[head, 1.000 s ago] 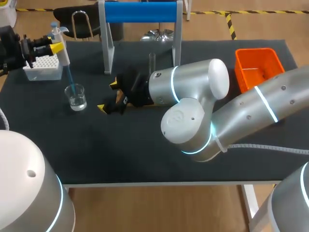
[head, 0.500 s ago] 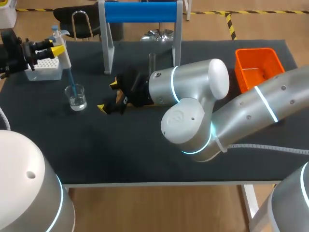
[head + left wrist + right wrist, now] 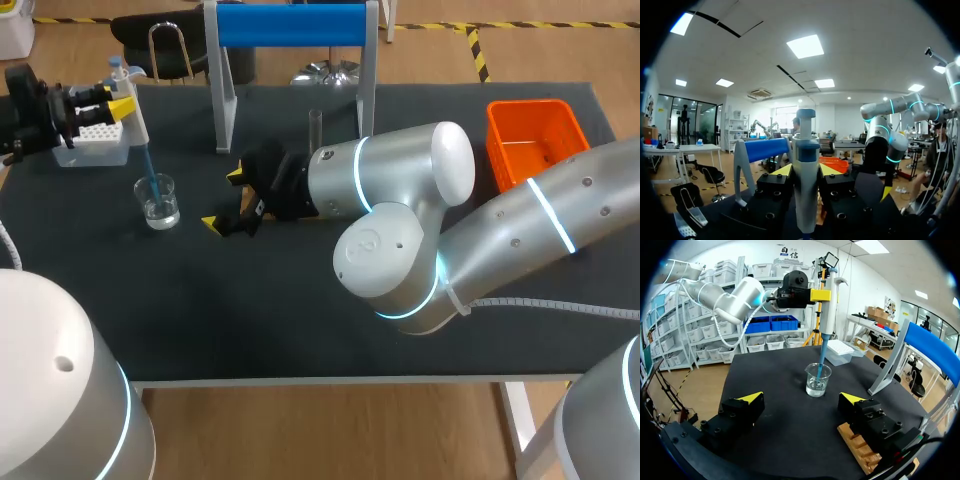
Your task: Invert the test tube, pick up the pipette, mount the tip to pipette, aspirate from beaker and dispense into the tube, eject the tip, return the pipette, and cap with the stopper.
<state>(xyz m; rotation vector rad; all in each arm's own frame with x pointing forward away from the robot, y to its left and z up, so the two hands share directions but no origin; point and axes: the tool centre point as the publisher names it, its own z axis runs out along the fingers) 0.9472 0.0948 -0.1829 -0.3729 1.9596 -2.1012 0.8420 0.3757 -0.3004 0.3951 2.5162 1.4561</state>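
My left gripper is shut on the white pipette at the table's far left. The pipette's blue tip slants down into the glass beaker, which holds a little clear liquid. In the left wrist view the pipette stands upright between the yellow-tipped fingers. My right gripper is open low over the table, right of the beaker. From its wrist view the beaker is ahead of the right gripper, with the pipette above it. The test tube stands upright behind my right arm.
A white tip box sits at the far left behind the beaker. A stand with a blue top bar is at the back middle. An orange bin is at the right. A wooden rack lies under my right gripper's finger.
My left wrist has turned slightly and the pipette has shifted a little, with its tip still in the beaker. The right arm has not moved.
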